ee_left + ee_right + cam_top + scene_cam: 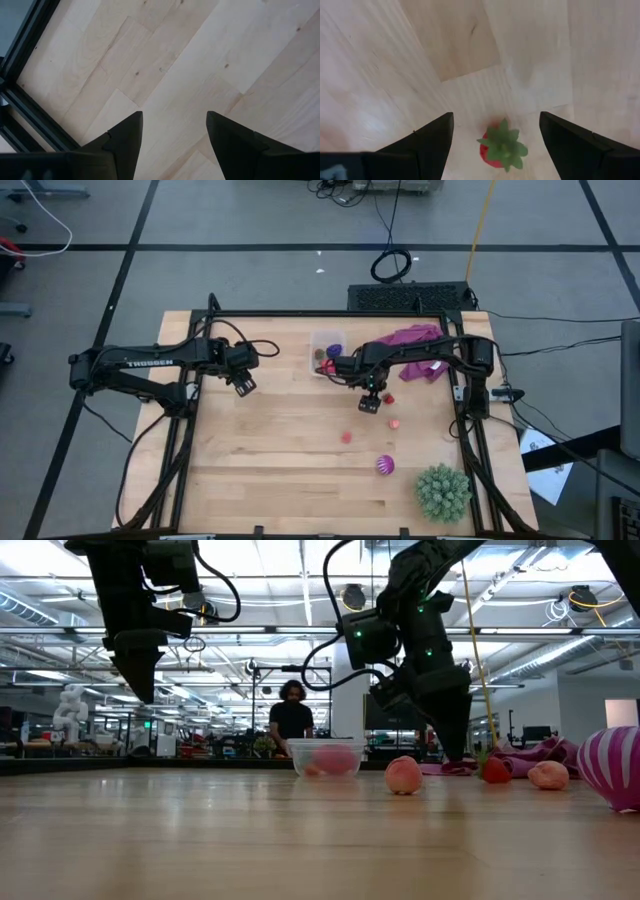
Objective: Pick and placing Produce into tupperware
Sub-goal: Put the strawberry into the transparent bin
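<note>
Produce first: a red strawberry (501, 146) with a green leafy cap sits on the wooden table (280, 460), right between the spread fingers of the right gripper (370, 402), which hangs over it with nothing in its grasp. Just beyond that gripper, toward the table's back edge, the clear tupperware (326, 352) already has pieces inside (a dark purple one and a pinkish one show). On the gripper's near side lie two small pink-red pieces (394, 422) and a striped magenta ball (385, 466). Left gripper (243, 385) waits, parted and empty, over bare wood.
</note>
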Motion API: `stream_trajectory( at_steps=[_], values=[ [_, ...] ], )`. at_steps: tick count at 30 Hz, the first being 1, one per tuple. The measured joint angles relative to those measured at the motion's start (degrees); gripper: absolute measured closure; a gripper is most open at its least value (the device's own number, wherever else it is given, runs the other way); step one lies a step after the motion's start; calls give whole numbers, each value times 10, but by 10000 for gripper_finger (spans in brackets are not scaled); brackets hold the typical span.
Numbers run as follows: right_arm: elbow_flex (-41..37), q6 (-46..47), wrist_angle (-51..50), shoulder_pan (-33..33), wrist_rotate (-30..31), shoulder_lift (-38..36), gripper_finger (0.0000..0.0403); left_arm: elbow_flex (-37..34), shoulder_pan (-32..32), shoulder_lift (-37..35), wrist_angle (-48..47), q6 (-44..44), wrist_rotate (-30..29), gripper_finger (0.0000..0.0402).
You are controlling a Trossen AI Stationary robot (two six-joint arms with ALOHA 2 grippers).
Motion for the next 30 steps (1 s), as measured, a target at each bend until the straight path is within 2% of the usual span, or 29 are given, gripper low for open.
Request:
stream_trajectory(
  at_steps=[5, 10, 20, 26, 30],
  values=[
    [0, 0, -7, -8, 4, 0, 117, 0, 0, 0, 0, -1, 4, 176],
    [0, 3, -42, -18, 50, -4, 117, 0, 0, 0, 0, -2, 14, 176],
    [-6, 32, -62, -26, 60, -91, 117, 0, 0, 0, 0, -2, 15, 176],
    [-90, 72, -22, 4, 57, -178, 117, 0, 0, 0, 0, -2, 15, 176],
    [-166, 89, 55, 31, 56, -227, 117, 0, 0, 0, 6, -1, 15, 176]
  ],
)
